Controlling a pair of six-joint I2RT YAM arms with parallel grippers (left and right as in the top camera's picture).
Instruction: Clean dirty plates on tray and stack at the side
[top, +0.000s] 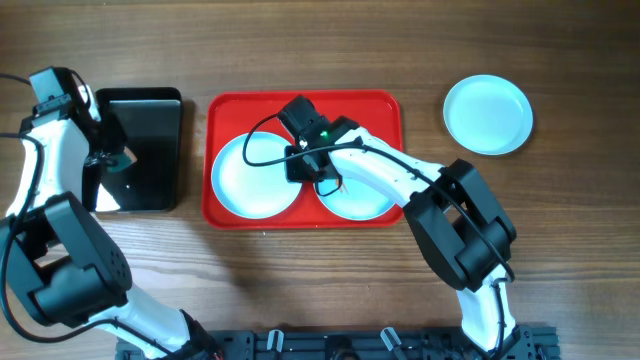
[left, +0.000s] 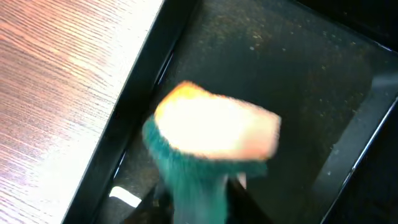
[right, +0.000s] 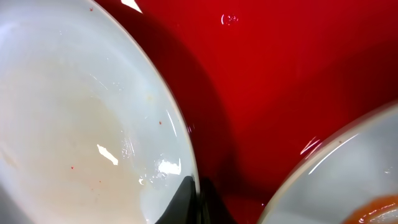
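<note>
Two plates lie in the red tray (top: 224, 112): the left plate (top: 245, 178) and the right plate (top: 365, 203), which has an orange smear (right: 379, 208) in the right wrist view. My right gripper (right: 198, 200) is shut on the left plate's right rim (right: 180, 134), one finger on each side of it. A third plate (top: 488, 114) sits alone on the table at the far right. My left gripper (left: 199, 205) is letting go of a green and yellow sponge (left: 214, 134) over the black tray (top: 140, 130).
The black tray (left: 292, 68) stands left of the red tray, with wooden table (left: 56, 93) to its left. A black cable (top: 262, 130) loops over the left plate.
</note>
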